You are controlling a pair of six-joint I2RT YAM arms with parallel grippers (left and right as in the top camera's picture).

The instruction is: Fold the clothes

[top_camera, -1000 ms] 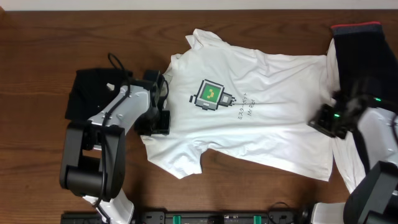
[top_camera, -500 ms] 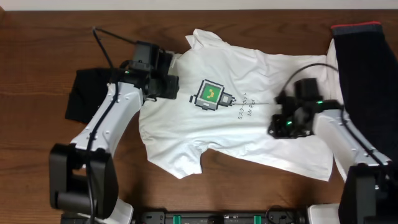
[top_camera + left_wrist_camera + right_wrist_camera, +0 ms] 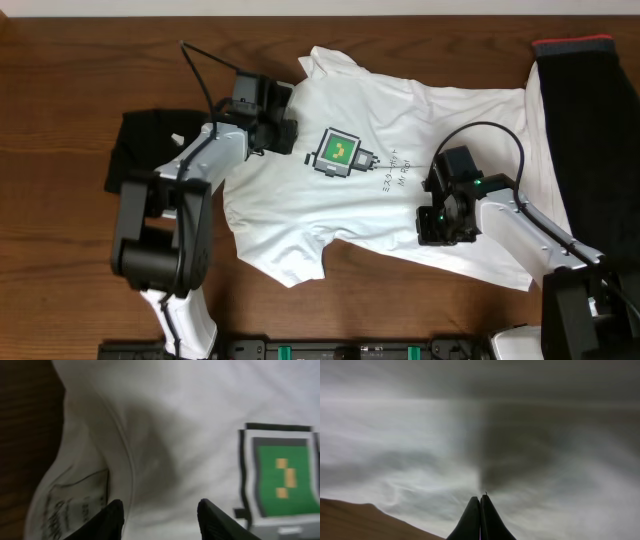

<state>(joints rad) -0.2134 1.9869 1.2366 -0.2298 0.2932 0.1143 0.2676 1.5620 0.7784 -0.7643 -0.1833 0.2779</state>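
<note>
A white T-shirt (image 3: 400, 200) of the clothes lies spread flat on the wooden table, its green-and-black square logo (image 3: 340, 152) facing up. My left gripper (image 3: 283, 134) hovers over the collar just left of the logo. It is open, and in the left wrist view (image 3: 160, 512) only cloth lies below the gap, with the collar seam and label (image 3: 75, 495) to the left and the logo (image 3: 282, 475) to the right. My right gripper (image 3: 432, 222) is over the shirt's lower right part. Its jaws (image 3: 480, 499) are pressed together with nothing between them.
A black garment (image 3: 140, 150) lies bunched at the left, partly under the left arm. A second black garment with a red band (image 3: 590, 110) lies along the right edge, over a strip of white cloth (image 3: 560, 270). Bare wood (image 3: 360, 520) shows below the shirt's hem.
The right gripper has travelled left from the shirt's right edge onto its lower right part and has shut. The left gripper has moved up to the collar, beside the logo.
</note>
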